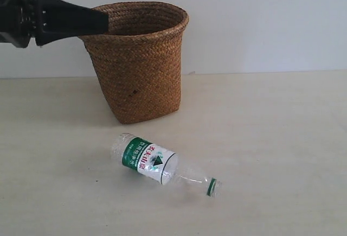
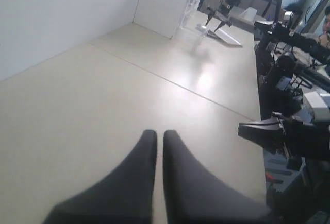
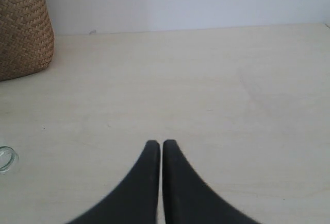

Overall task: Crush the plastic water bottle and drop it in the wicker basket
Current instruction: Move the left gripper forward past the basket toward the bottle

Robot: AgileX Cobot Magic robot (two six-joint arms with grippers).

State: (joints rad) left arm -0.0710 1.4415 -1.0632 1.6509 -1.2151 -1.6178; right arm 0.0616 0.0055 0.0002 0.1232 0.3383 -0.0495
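The clear plastic water bottle [image 1: 157, 163] lies on its side on the table, its green-and-white label facing up and its green neck ring pointing to the lower right. Behind it stands the brown wicker basket [image 1: 135, 62], upright; its side [image 3: 20, 28] also shows in the right wrist view. My left gripper [image 1: 103, 21] hovers at the basket's rim on the upper left, shut and empty [image 2: 160, 134]. My right gripper [image 3: 161, 143] is shut with nothing in it, over bare table; a bit of the bottle [image 3: 7, 159] shows at that view's edge. The exterior view does not show the right gripper.
The pale table [image 1: 271, 138] runs back to a white wall. In the left wrist view a white box [image 2: 167, 5] stands at the far end of the table, with other black arms and equipment [image 2: 289, 131] beyond the table's side edge.
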